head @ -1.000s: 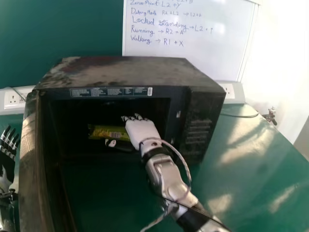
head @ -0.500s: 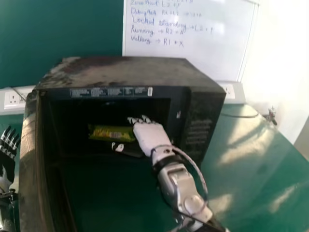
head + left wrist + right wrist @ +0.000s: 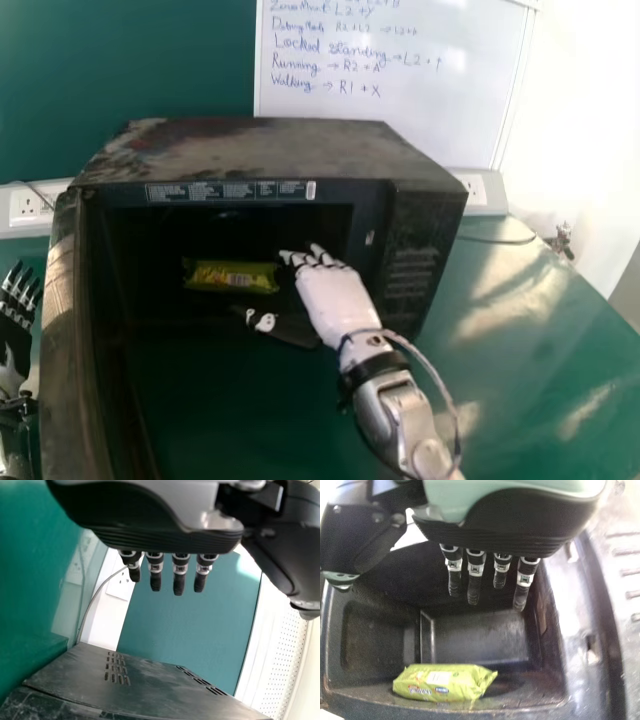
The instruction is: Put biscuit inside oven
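Head view first: the right hand (image 3: pixel 332 300) is at the front opening of the oven (image 3: pixel 270 150), its fingers straight and slightly spread, gripping nothing. Its thumb (image 3: pixel 270 322) is straight too, standing out lower down and well apart from the fingers, so the grasp is open. Just beside the fingertips, on their left, the biscuit packet (image 3: pixel 232 275) lies inside the oven, its near end close to them but not touching (a narrow dark gap shows between). Seen by the right wrist camera, the right hand (image 3: pixel 510 515) has all its fingers (image 3: pixel 473 590) extended, and the green packet lies on its side on the oven floor, beyond the tips and apart from them.

Well to the left of those fingers, past the open oven door (image 3: pixel 65 330), is the left hand (image 3: pixel 12 365). Its own fingers are straight and hold nothing (the left wrist camera shows this plainly, with the oven's vented casing beyond their tips). To the right of the right fingers, beyond the oven's side, the green tabletop (image 3: pixel 520 300) stretches away.
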Robot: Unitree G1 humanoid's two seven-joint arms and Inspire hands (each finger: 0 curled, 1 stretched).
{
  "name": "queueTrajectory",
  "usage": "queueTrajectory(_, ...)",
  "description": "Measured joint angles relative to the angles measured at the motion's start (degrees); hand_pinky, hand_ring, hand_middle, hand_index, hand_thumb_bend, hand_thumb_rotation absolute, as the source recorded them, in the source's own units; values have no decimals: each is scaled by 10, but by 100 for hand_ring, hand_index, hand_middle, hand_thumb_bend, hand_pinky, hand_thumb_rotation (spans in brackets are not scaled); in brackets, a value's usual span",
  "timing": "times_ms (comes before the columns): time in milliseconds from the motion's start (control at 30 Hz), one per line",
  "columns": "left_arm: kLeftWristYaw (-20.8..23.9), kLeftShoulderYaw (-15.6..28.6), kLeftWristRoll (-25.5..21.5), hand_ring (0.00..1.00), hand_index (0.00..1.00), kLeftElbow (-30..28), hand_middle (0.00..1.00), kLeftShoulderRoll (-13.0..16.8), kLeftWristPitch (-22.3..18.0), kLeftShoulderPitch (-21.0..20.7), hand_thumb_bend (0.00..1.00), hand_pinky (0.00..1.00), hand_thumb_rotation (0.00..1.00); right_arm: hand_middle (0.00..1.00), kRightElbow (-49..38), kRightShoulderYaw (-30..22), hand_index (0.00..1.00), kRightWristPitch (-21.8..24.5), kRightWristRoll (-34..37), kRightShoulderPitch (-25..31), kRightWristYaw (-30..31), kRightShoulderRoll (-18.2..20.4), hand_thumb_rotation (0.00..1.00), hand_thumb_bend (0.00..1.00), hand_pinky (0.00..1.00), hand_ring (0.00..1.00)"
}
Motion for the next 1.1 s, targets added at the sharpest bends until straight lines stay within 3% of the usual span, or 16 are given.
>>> queueTrajectory(500, -3, 0, -1, 58, 76, 4, 66, 1, 0, 0, 26, 35, 77, 89, -22, -82, 92, -153, 81, 120, -117, -10, 92, 96, 87, 88)
queueTrajectory(700, -3, 0, -1, 59, 76, 4, 67, 2, 0, 1, 26, 41, 78, 87, -33, -115, 91, -203, 125, 157, -137, -11, 92, 96, 80, 86)
queueTrajectory(833, -3, 1, -1, 60, 78, 4, 69, 2, 0, 1, 26, 38, 78, 85, -34, -136, 91, -233, 152, 176, -144, -11, 91, 93, 76, 83)
queueTrajectory(1100, -4, 1, -2, 60, 76, 4, 68, 2, 1, 1, 27, 37, 78, 84, -5, -171, 90, -310, 199, 205, -172, -11, 95, 88, 75, 81)
